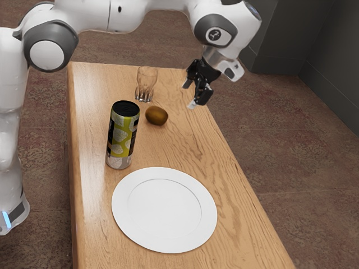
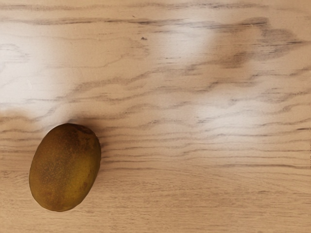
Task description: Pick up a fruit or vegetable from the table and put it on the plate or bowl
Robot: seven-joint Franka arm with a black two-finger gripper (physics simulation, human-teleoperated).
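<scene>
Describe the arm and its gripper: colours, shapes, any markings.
The arm is glossy white, built of rounded segments with grey caps at the joints; the cap near the hand bears a small light mark. A blue light glows on its base. The gripper is black, with two slim fingers.

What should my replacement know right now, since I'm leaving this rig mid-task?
Black two-finger gripper open, empty, above the wooden table.
Brown oval kiwi lies on the table, to the exterior view's left of the gripper, beside the tall yellow-patterned can; round white plate is empty.
Done: nothing. Left: grasp kiwi, lift, set it on plate.
</scene>
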